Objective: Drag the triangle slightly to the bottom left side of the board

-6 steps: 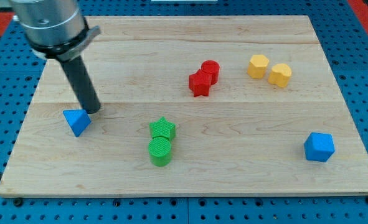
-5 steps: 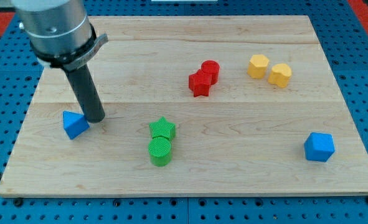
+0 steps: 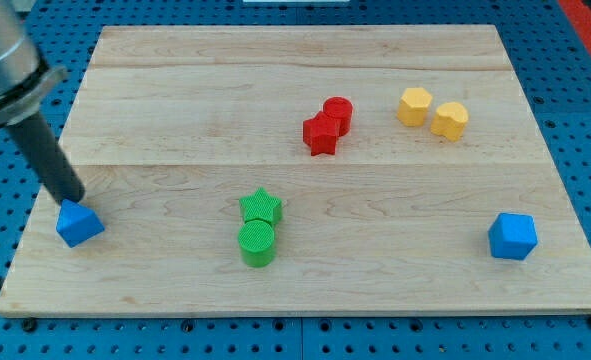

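The blue triangle block lies near the board's left edge, in the lower left part of the view. My tip stands just above it in the view, touching or nearly touching its upper edge. The dark rod rises from there toward the view's top left corner.
A green star sits right above a green cylinder at the lower middle. A red star and red cylinder touch near the centre. Two yellow blocks lie at upper right. A blue cube sits at lower right.
My tip has swung from the triangle's right side to its upper left. The blue triangle has slid to the view's left and slightly down, close to the board's left edge.
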`<state>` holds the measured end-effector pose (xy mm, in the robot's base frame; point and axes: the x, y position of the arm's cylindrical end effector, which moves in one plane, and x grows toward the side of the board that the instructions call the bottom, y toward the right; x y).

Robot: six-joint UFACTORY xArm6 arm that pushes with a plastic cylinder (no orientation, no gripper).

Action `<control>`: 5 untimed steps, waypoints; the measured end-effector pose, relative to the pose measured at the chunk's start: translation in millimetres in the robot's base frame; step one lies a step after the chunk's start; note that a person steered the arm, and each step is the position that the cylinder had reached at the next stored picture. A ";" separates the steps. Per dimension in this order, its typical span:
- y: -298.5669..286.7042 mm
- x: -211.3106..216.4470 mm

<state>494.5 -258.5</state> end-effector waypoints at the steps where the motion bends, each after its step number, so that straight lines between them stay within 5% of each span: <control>1: -19.8 1.7; 3: 42.3 15.4; 5: 36.4 14.0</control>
